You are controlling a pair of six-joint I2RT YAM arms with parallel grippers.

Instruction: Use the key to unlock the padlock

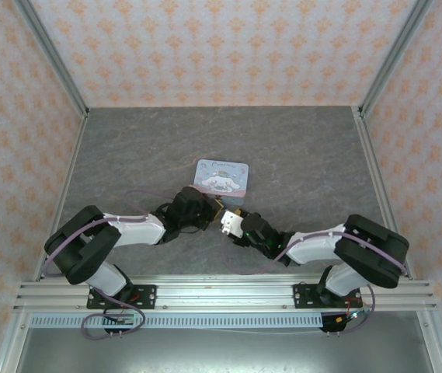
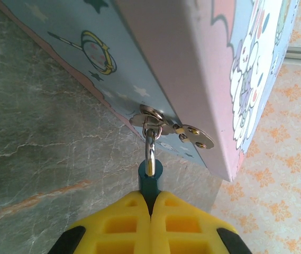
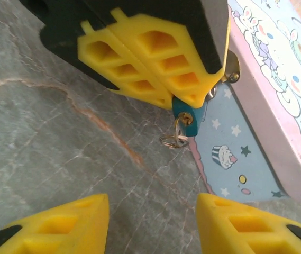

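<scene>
Two states: left end effector (image 2: 151, 200) clamped on the padlock (image 2: 150, 179), right end effector (image 3: 153, 214) about half open, empty.

The left hand (image 2: 151, 200) hides most of the padlock (image 2: 144, 180).

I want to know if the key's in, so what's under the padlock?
A key with a small ring sticks out of the padlock; its blade is hidden inside. The left gripper covers the padlock's top.
</scene>
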